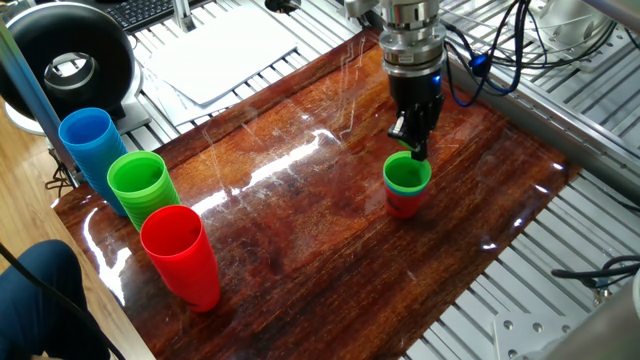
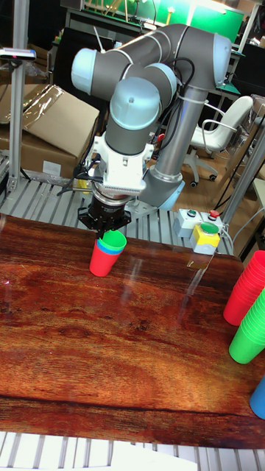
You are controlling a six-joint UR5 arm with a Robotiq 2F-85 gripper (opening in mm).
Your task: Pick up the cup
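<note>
The cup (image 1: 406, 175) is small and bright green, nested on top of a small blue cup (image 1: 399, 189) inside a small red cup (image 1: 404, 206) on the right part of the wooden table (image 1: 300, 220). My gripper (image 1: 419, 152) points down at a slight tilt, its fingers closed on the cup's far rim. In the tall fixed view the cup (image 2: 114, 241) sits tilted in the red cup (image 2: 101, 263), with the gripper (image 2: 103, 234) pinching its left rim.
Tall blue (image 1: 88, 140), green (image 1: 140, 180) and red (image 1: 180, 250) tumblers stand at the table's left edge. Behind them is a black round device (image 1: 70, 60), with white paper (image 1: 220, 55) at the back. Cables (image 1: 500, 60) hang to the right of the arm.
</note>
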